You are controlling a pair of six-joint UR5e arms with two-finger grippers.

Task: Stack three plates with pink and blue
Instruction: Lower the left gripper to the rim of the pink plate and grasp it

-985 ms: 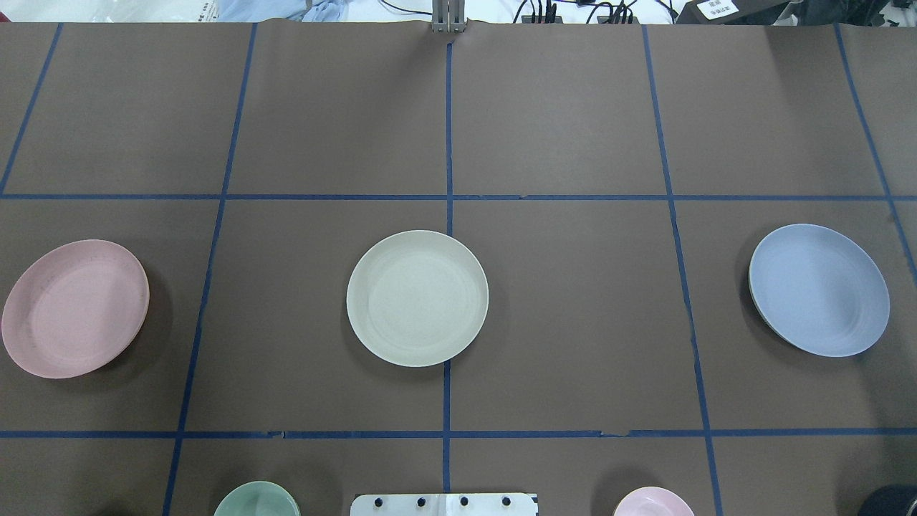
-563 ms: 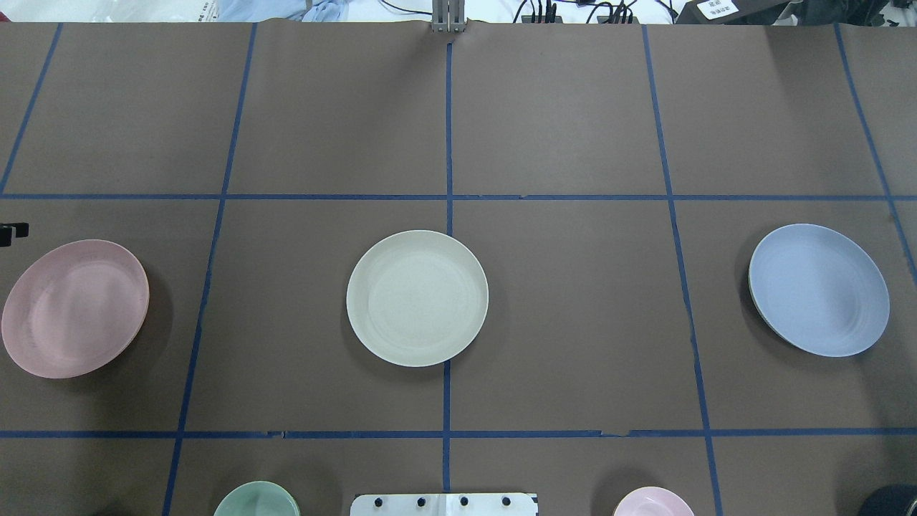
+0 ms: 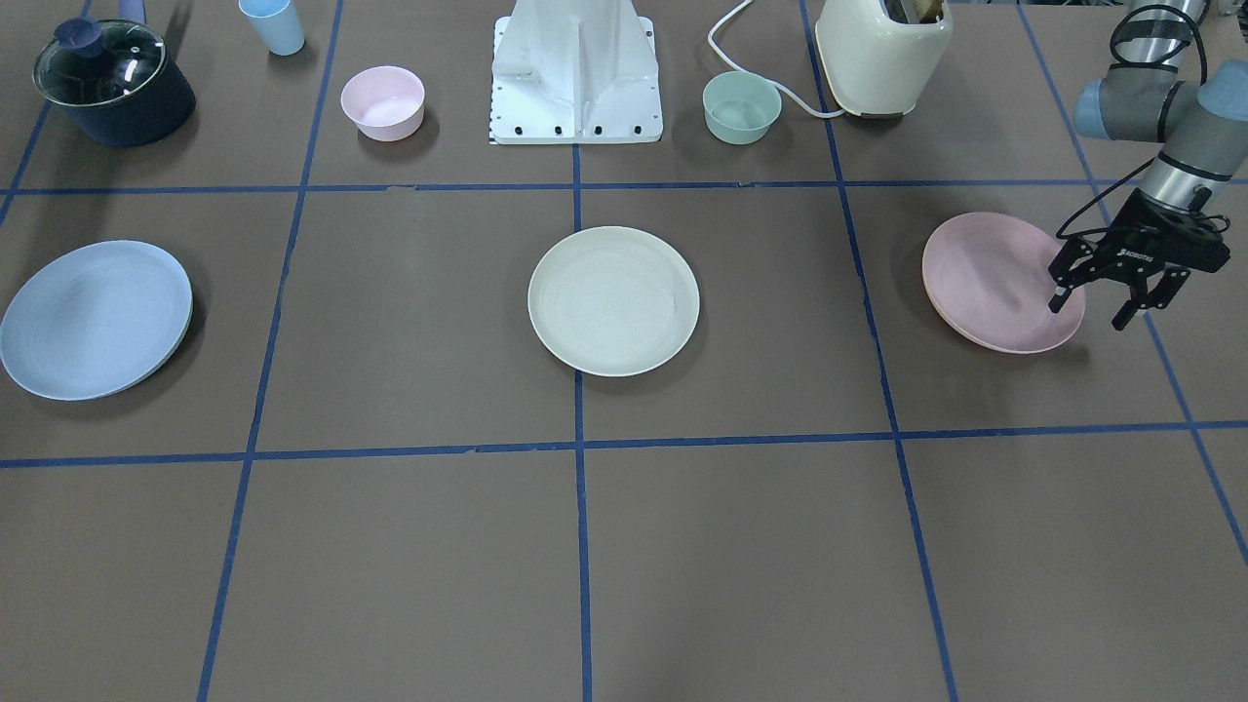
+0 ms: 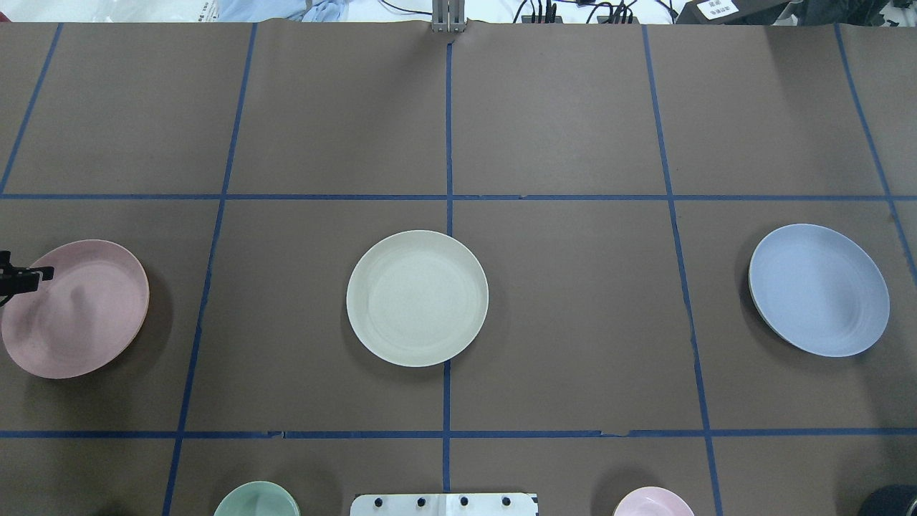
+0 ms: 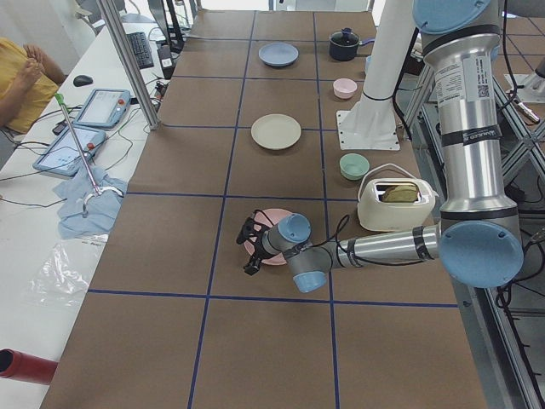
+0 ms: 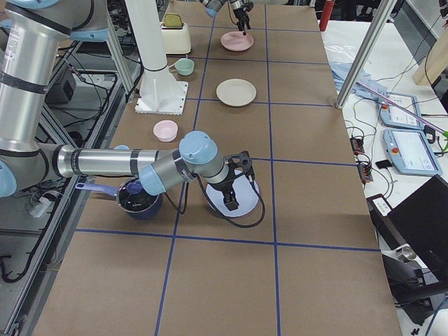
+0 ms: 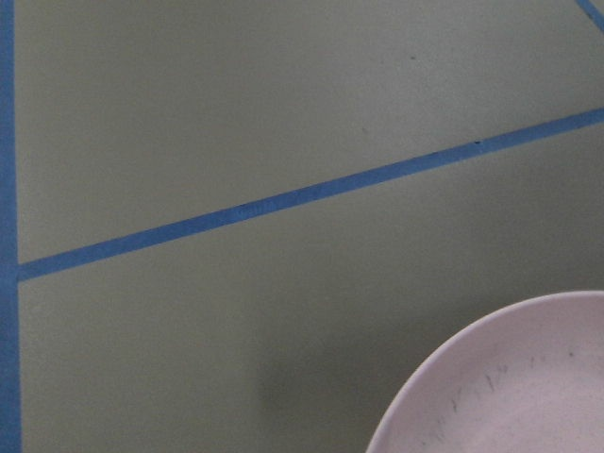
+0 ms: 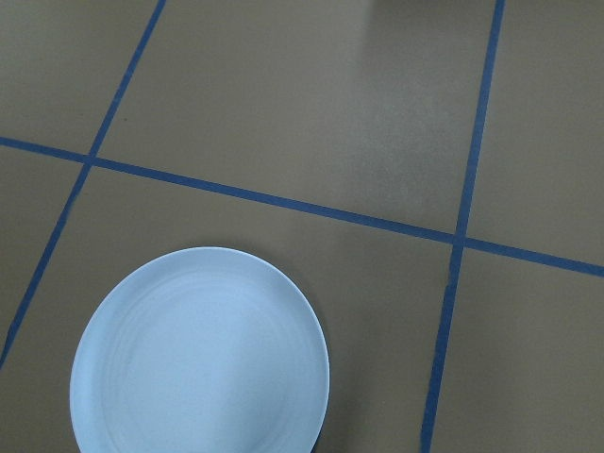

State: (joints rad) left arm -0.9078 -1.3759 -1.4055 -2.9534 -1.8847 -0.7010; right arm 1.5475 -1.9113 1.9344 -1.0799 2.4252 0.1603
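Three plates lie apart in a row on the brown table. The cream-white plate [image 4: 417,297] is in the middle, the pale pink plate [image 4: 75,308] on my left, the light blue plate [image 4: 819,289] on my right. My left gripper [image 3: 1089,314] is open, one finger over the pink plate [image 3: 999,283] and one outside its outer rim; it holds nothing. My right gripper [image 6: 233,199] shows only in the exterior right view, over the blue plate [image 6: 246,203]; it is open. The right wrist view shows the blue plate [image 8: 200,354] below.
Near the robot base [image 3: 577,73] stand a small pink bowl [image 3: 382,101], a small mint-green bowl [image 3: 742,106], a cream toaster [image 3: 882,54], a dark lidded pot [image 3: 112,83] and a blue cup [image 3: 272,24].
My left gripper has come into the overhead view at the left edge and moved over the pink plate's outer rim. The plates have not moved.
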